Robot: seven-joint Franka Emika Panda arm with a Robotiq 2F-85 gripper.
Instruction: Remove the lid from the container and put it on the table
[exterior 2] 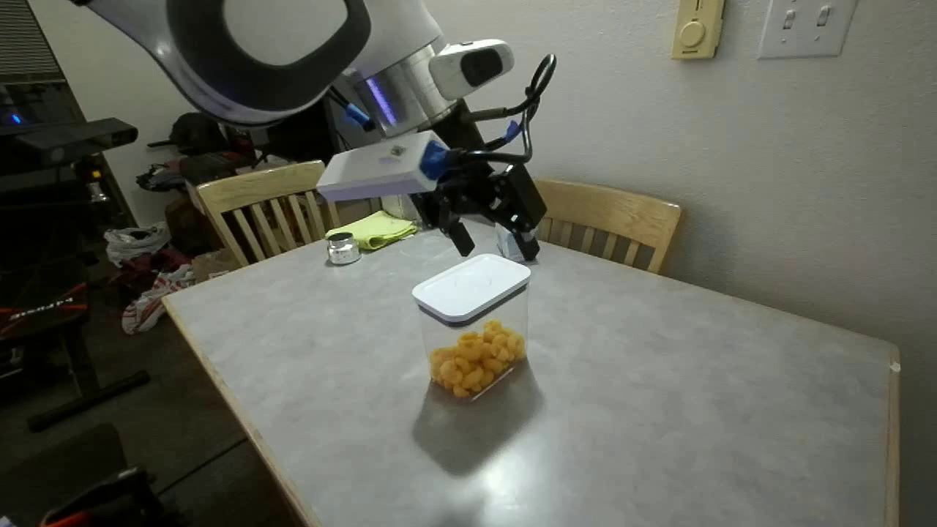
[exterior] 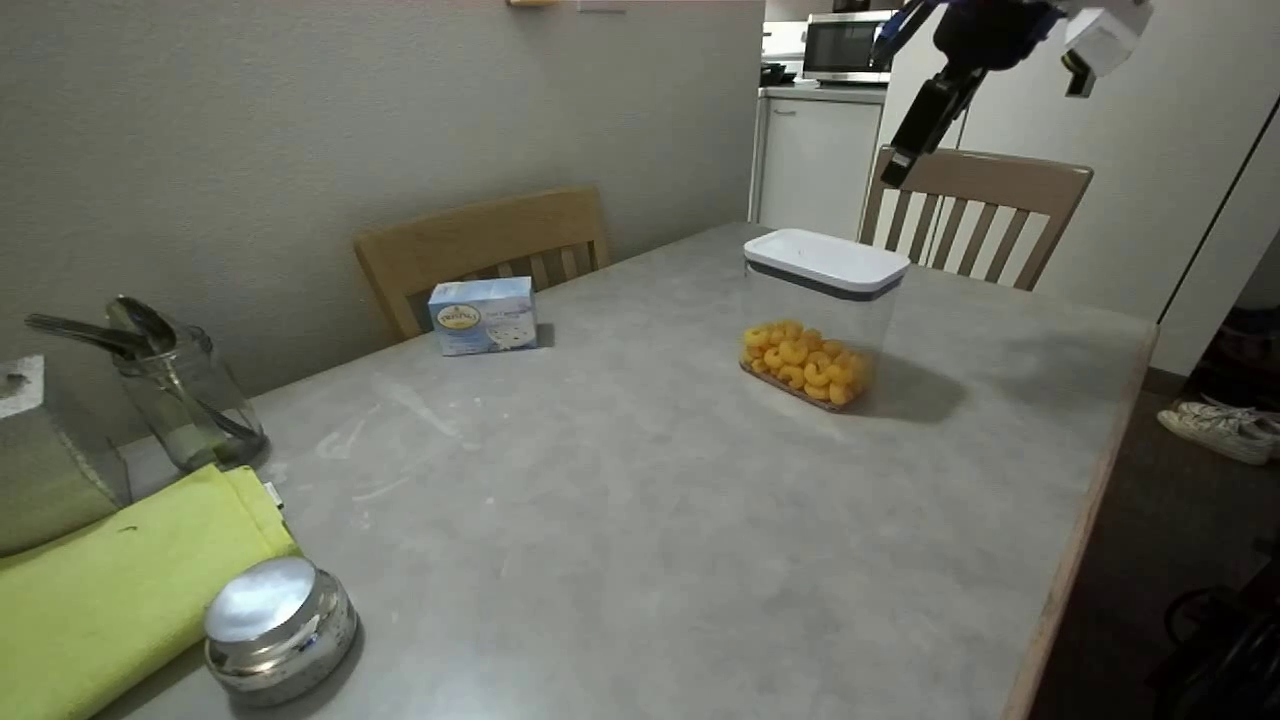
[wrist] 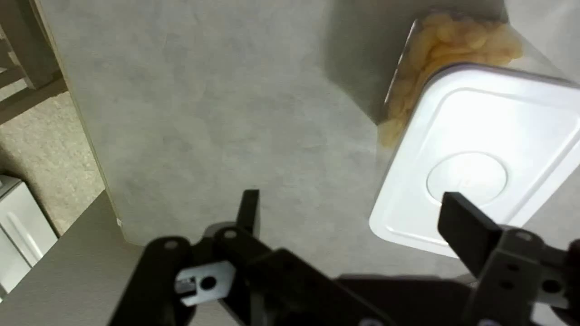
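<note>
"Black at the bottom of the wrist view, the gripper [wrist: 350,194] is hanging with tips wide apart. Holding anything?"

"Nothing. Beyond it, at right, the lid [wrist: 494,122] is sitting."

"On what?"

"On the tub [exterior 2: 512,315], which is standing mid-frame on the table [exterior 2: 681,395] in an exterior view."

"And farther back?"

"A tin [exterior 2: 342,249] is standing left of centre, a cloth [exterior 2: 379,230] lying behind."
</note>
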